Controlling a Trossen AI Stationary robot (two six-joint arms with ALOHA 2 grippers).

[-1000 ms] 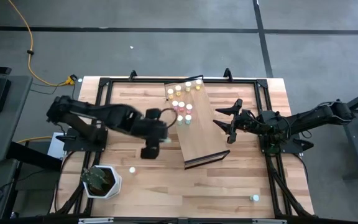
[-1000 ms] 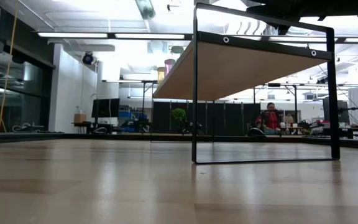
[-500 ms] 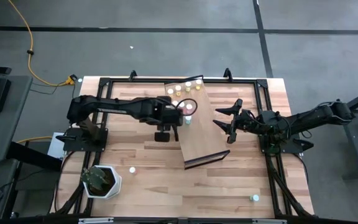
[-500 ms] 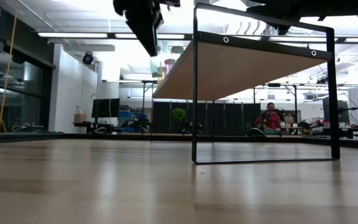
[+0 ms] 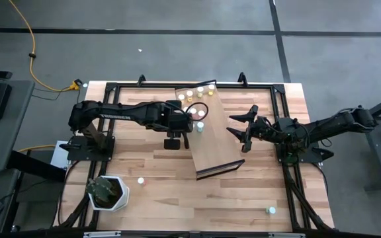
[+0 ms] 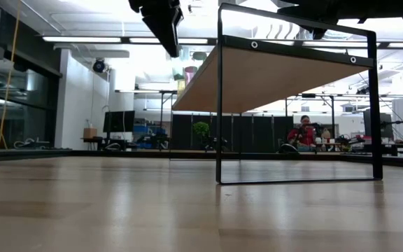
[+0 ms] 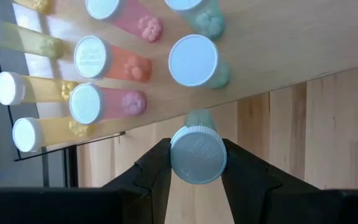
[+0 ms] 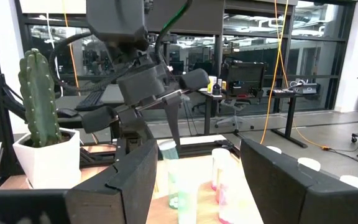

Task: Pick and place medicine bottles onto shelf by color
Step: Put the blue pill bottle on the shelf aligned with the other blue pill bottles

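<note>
The shelf [image 5: 211, 142] is a tilted light-wood board on a dark frame in the middle of the table. Several medicine bottles stand upright at its far end: yellow [image 7: 39, 90], pink [image 7: 107, 102] and teal [image 7: 194, 62]. My left gripper [image 5: 186, 123] hangs above the shelf's left edge, beside these bottles, shut on a teal bottle with a white cap [image 7: 197, 155]. My right gripper [image 5: 235, 132] waits open to the right of the shelf, with nothing between its fingers. My left gripper pinches the teal bottle's cap end [image 7: 196, 173] between its two fingers. The fingers [image 8: 174, 127] come slanting down from above. The bottle hangs roughly upright below them, lifted clear of shelf and table, next to a standing teal bottle.
A cactus in a white pot [image 5: 108, 192] stands at the table's near left. Loose bottles stand on the tabletop at the near left [image 5: 139, 180] and near right [image 5: 270, 210]. A dark frame borders the table. A person sits in the room beyond.
My left gripper has gone toward the far edge and the right, from the table left of the shelf to the bottles on the shelf, sinking and tipping further down, with the teal bottle in its hold. Most of the move came early; lately it has hardly moved.
</note>
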